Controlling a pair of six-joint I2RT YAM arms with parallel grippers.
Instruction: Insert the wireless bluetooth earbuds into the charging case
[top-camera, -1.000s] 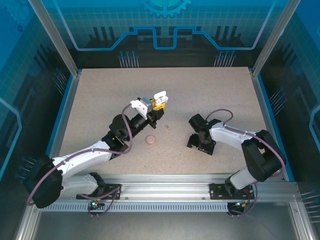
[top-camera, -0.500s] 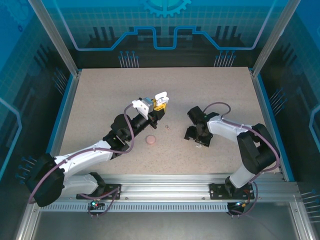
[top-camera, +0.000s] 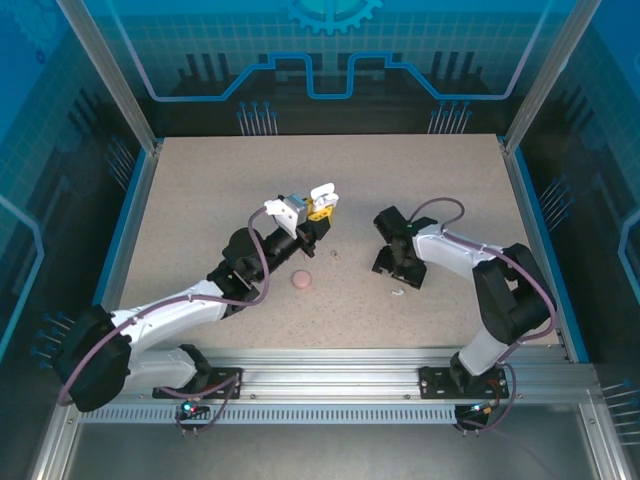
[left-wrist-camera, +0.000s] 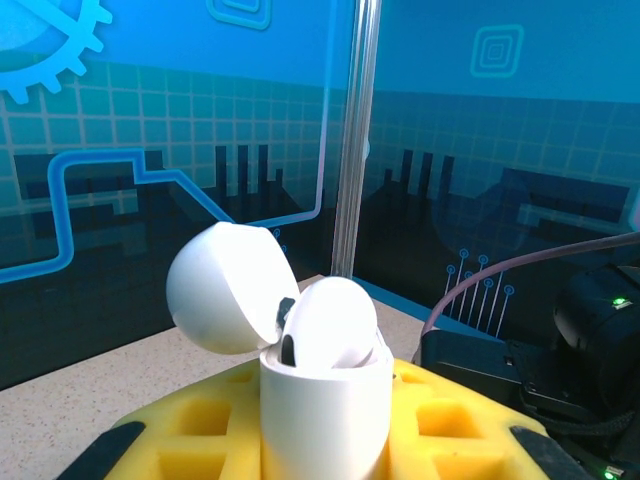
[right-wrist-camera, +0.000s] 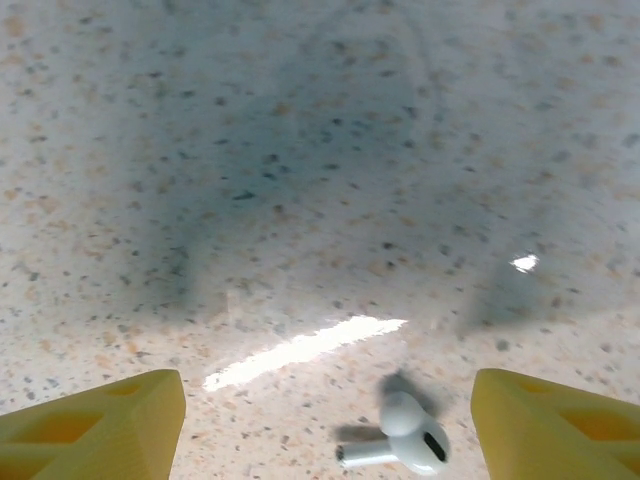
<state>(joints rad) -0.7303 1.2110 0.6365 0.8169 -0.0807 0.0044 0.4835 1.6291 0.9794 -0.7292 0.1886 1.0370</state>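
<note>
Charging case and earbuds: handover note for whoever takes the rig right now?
Left hand: shut on the charging case, held up off the table, lid open.
Right hand: open, low over the table, holding nothing.
Earbuds: a white rounded piece sits in the case, apparently one earbud seated. A loose earbud lies on the table between the Right hand's fingers.
Done: one earbud seemingly in.
Left: grasp the loose earbud and seat it in the case.
</note>
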